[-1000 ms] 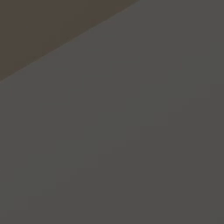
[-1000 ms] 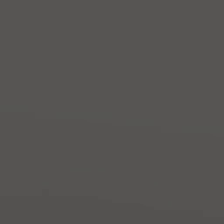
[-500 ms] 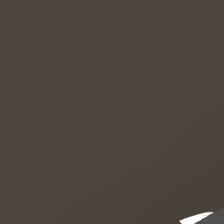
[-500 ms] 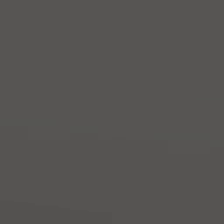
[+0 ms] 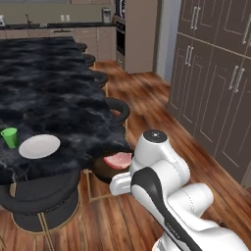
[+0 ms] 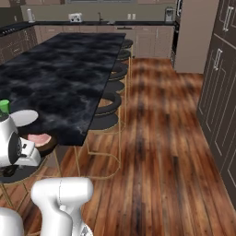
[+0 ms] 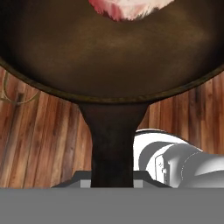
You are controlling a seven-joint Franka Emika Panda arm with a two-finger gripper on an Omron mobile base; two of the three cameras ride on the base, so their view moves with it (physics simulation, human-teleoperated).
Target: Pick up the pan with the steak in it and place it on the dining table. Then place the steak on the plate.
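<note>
My jaws are closed on the handle of the pan [image 7: 111, 65], which runs straight down the hand view to my fingertips. The gripper [image 7: 112, 183] itself sits at the bottom of that view, behind the handle's end. The grip looks centred on the handle, and the pan's bowl extends away from me with wood floor [image 7: 39, 140] visible beneath it, so the pan is carried in the air, not resting on anything.

The steak [image 7: 124, 8] lies in the far part of the bowl; I see its near pink edge. In the left base view the steak [image 5: 118, 160] and pan [image 5: 105, 169] sit just beside the near corner of the dining table [image 5: 54, 98], higher than its top, above a black bar stool [image 5: 41, 196]. The right base view shows the same placement.

Step in hand: the first one, transporting the loaded pan to the table. It is not yet set down.

Next move, in my judgement: keep the pan at its height, clear of the table edge, carry it inward over the black marble, and lower it flat on a bare patch near the plate [image 5: 39, 145]. The green cup [image 5: 9, 137] stands just beside the plate; avoid both. Keep the pan level so the steak does not slide.
</note>
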